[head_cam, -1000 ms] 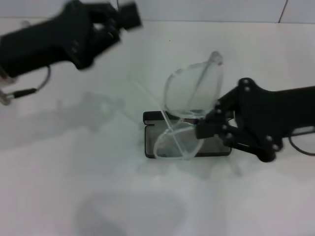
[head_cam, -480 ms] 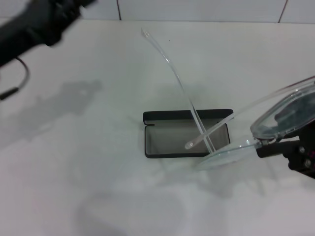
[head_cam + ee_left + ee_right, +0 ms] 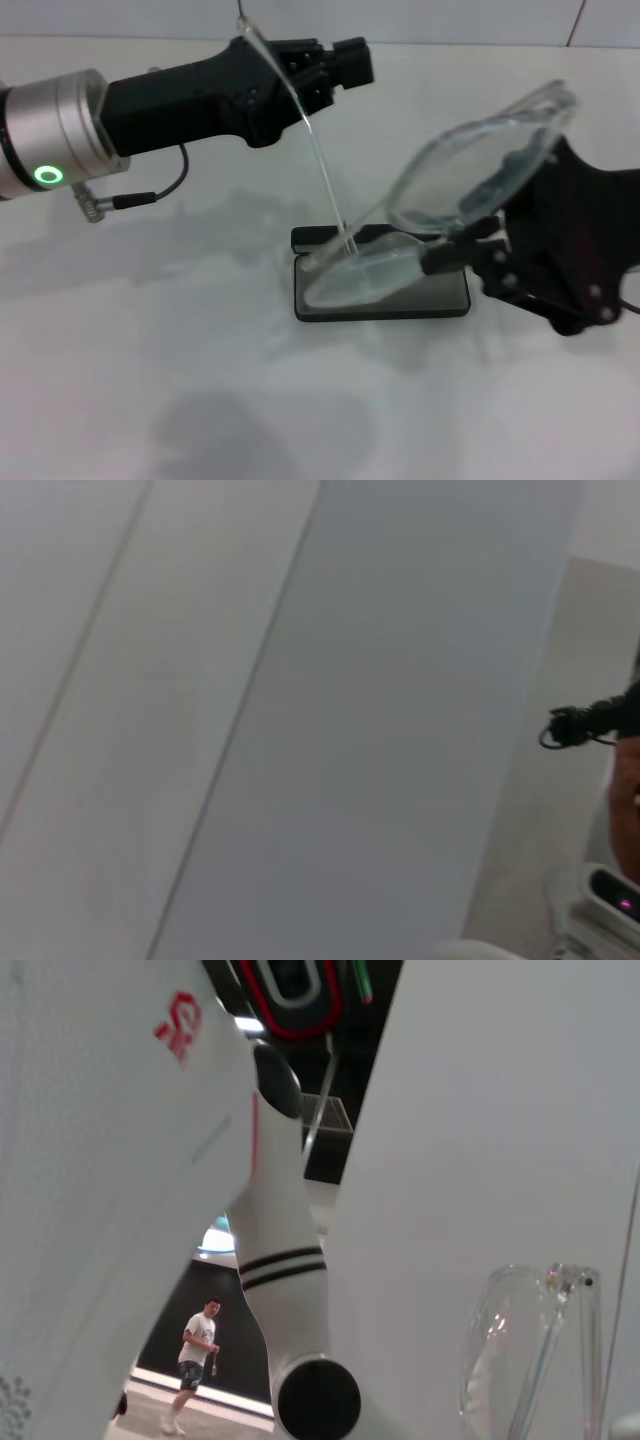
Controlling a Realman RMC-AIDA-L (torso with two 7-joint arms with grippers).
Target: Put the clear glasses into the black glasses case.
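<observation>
The clear glasses (image 3: pixel 478 170) hang tilted above the table in the head view, with my right gripper (image 3: pixel 455 254) shut on them at the bridge between the lenses. Their lower end (image 3: pixel 365 272) lies over the open black glasses case (image 3: pixel 448 296), and I cannot tell whether it touches the lining. One clear arm (image 3: pixel 318 160) rises from the case up and to the left, crossing in front of my left gripper (image 3: pixel 340 66), which reaches in from the left behind the case. The right wrist view shows part of the clear glasses (image 3: pixel 512 1355). The left wrist view shows mostly wall.
The case's lid (image 3: pixel 325 238) stands open along its far side. A cable (image 3: pixel 140 195) hangs under my left arm. White table surface extends on all sides of the case, and a tiled wall runs along the back.
My right gripper has carried the glasses left and back over the case. My left arm has swung in from the upper left to behind the case, by the raised glasses arm.
</observation>
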